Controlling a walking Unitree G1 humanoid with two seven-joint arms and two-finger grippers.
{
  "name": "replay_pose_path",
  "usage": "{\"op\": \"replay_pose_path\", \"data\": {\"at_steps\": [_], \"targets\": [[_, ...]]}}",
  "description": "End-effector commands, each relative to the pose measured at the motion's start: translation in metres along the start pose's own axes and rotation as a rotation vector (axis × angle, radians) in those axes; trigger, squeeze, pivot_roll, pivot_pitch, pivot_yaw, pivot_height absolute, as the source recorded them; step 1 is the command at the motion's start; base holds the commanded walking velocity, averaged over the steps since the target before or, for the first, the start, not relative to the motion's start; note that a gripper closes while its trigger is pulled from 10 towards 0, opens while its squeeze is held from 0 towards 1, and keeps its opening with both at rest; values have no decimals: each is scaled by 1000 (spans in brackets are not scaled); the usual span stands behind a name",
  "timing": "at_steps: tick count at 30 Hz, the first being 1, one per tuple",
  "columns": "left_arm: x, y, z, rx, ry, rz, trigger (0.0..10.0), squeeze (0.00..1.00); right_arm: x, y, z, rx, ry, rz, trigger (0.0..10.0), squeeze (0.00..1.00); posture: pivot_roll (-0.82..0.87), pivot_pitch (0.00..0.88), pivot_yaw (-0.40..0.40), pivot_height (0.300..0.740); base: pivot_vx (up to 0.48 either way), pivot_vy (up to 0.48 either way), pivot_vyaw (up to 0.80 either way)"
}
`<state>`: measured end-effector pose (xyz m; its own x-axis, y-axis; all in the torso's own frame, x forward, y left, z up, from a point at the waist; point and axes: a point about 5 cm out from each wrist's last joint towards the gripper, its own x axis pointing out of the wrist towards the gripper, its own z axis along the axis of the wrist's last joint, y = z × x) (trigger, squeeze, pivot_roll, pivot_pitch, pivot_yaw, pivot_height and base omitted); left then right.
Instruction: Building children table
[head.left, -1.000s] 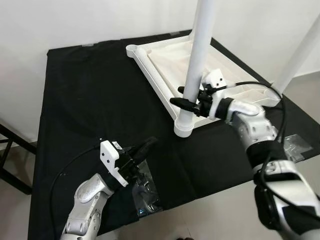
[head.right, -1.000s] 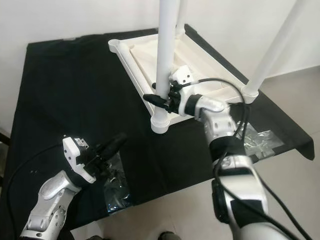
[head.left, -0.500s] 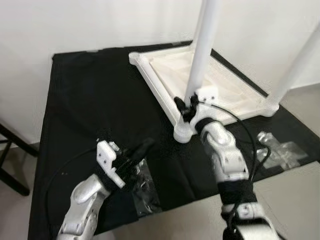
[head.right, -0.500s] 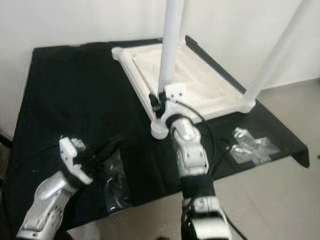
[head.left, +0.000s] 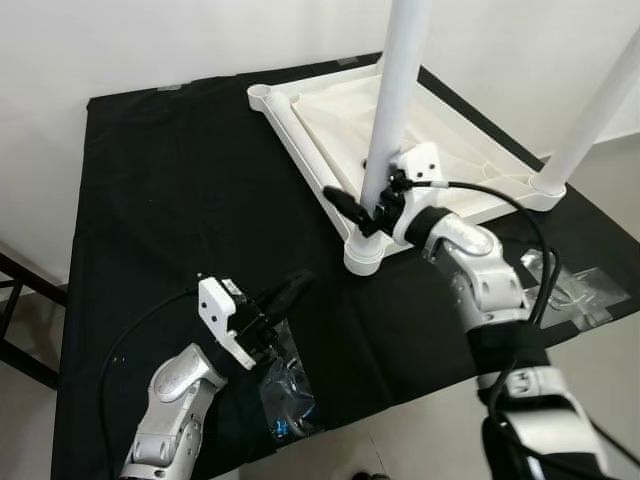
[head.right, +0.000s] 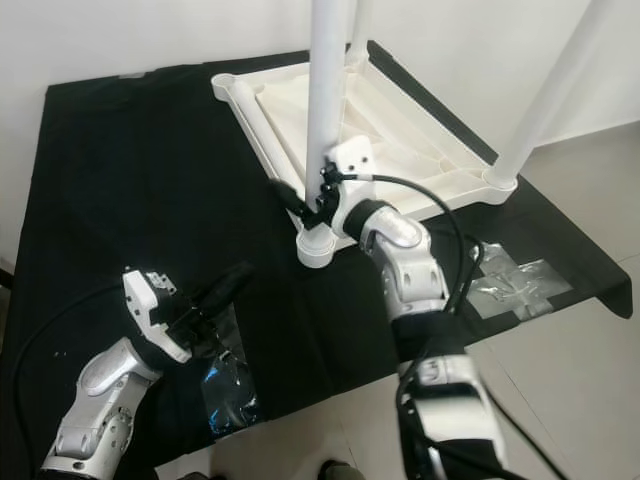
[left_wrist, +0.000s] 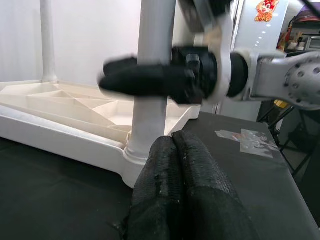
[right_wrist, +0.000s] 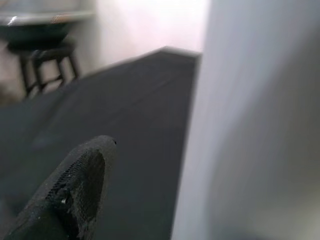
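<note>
The white children's table (head.left: 330, 115) lies upside down on a black cloth, its legs pointing up. My right gripper (head.left: 348, 205) is at the base of the near leg (head.left: 395, 110), just above its socket (head.left: 362, 255). It is open, and one finger (right_wrist: 75, 190) passes beside the leg (right_wrist: 260, 125) with a gap showing between them. The other finger is hidden behind the leg. My left gripper (head.left: 298, 283) is shut on nothing, low over the cloth in front of the table. Its pressed-together fingertips (left_wrist: 175, 142) point toward that leg.
A clear plastic bag of small parts (head.left: 285, 395) lies just beneath the left gripper near the front edge. Another clear bag (head.left: 575, 285) lies at the right front. A second leg (head.left: 590, 120) rises at the far right corner. A dark stand (head.left: 20, 300) is at the left.
The camera has shifted. My right forearm still reaches in to the near leg from the lower right, and the fingers now point up-left past the leg. The left gripper is much where it was.
</note>
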<state>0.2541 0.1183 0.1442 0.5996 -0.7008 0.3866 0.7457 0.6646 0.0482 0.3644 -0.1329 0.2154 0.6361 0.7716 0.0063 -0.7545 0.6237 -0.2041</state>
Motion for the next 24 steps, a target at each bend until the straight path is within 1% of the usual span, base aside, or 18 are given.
{"op": "replay_pose_path", "data": {"at_steps": [1,3,4,5,7,8,9,10,13,17,21,24], "targets": [[-2,-2,-5,-25,17,-3,10000,0,1,3,-5,1,8,60,10000,0,12,136,-32,740,0,0,0],[-2,-3,-5,-26,17,-3,10000,0,1,0,-6,3,17,66,10000,0,13,136,-32,740,0,0,0],[-2,-3,-5,-26,17,-3,10000,0,1,-4,-8,13,26,65,10000,0,18,136,-34,740,0,0,0],[-2,-3,-5,-26,17,-3,10000,0,1,-4,-8,13,26,65,10000,0,18,136,-34,740,0,0,0],[-3,-3,-6,-27,17,-3,10000,0,1,-11,-13,19,60,59,10000,0,19,137,-34,740,0,0,0],[-3,-3,-6,-27,17,-3,10000,0,1,-11,-13,19,60,59,10000,0,19,137,-34,740,0,0,0],[-3,-3,-5,-27,17,-3,10000,0,1,-14,-13,28,63,53,9882,0,19,137,-34,740,0,0,0],[-3,-3,-5,-27,17,-3,10000,0,0,-16,-14,33,62,50,0,0,19,138,-35,740,0,0,0],[-3,-3,-5,-28,17,-3,10000,0,-1,-17,-14,36,59,48,0,0,19,138,-35,740,0,0,0],[-4,-3,-5,-28,18,-2,10000,0,-7,-20,-16,64,20,54,0,0,16,138,-31,740,0,0,0],[-4,-3,-5,-30,19,-3,10000,0,-12,-21,-19,78,7,49,0,0,16,138,-31,740,0,0,0],[-5,-4,-6,-32,21,-5,10000,0,-19,-21,-26,76,8,5,0,0,15,134,-25,740,0,0,0]]}}
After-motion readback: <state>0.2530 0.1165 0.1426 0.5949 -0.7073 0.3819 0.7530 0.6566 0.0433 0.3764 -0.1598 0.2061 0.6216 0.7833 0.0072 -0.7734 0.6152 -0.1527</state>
